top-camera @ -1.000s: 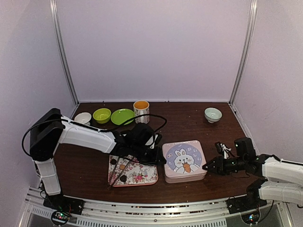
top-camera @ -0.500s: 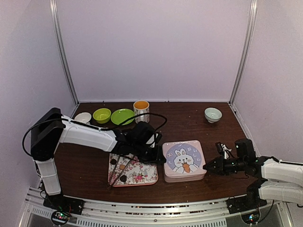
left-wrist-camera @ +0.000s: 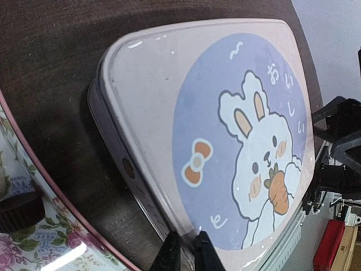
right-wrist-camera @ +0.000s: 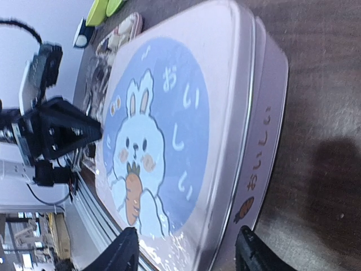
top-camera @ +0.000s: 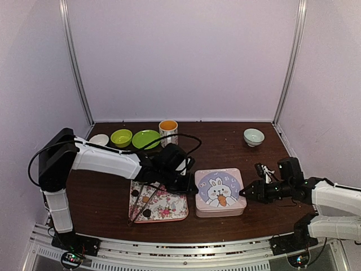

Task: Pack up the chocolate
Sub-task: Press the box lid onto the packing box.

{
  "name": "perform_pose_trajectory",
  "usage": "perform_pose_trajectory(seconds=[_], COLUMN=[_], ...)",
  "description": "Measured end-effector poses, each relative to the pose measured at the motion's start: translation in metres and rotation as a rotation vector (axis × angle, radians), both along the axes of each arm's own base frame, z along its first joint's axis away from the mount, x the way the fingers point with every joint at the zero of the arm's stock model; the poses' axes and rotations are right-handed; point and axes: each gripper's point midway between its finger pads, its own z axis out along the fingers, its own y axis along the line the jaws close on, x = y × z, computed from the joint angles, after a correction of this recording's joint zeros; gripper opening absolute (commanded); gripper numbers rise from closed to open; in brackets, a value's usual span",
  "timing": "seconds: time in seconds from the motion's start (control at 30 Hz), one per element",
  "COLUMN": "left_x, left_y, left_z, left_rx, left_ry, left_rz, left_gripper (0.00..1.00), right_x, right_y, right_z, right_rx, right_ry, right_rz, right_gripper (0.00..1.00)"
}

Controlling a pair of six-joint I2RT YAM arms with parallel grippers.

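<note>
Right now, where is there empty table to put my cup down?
The table is bare at the back, between the mug and the pale bowl. It is crowded in front, around the floral tray and rabbit tin.

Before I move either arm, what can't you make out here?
Tin contents: lid shut in every view.
Chocolate count: the left arm covers part of the floral tray from above; the left wrist view cuts off all but one piece.
Left gripper jaws: only tips show at the frame edge; grip on the lid unclear.
</note>
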Motion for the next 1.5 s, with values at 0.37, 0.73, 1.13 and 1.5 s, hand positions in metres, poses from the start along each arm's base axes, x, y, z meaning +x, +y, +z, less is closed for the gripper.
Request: perform_pose_trajectory(seconds=[0.37, 0.73, 1.13, 1.5], left_x=[0.007, 0.018, 0.023, 0.03], left_y=[0.001, 0.0, 0.0, -0.003], left_z=[0.0, 0.0, -0.001, -0.001], left_rx=[0.019, 0.033, 0.038, 0.038], left_ry=[-0.021, -0.029, -0.019, -0.015], left_rz=[-0.008, -0.005, 0.0, -0.002], left_gripper=[0.11, 0.11, 0.11, 0.11], right_x=[0.079, 0.142, 0.141, 0.136], right_y=[-0.001, -0.005, 0.015, 0.009], right_z=[0.043, 0.025, 0.007, 0.001], right_rx=[-0.047, -0.037, 0.136, 0.202], right_ry=[-0.163, -0.192, -0.144, -0.194], right_rz=[-0.027, -0.052, -0.011, -0.072], right_gripper=[0.79, 0.71, 0.52, 0.5])
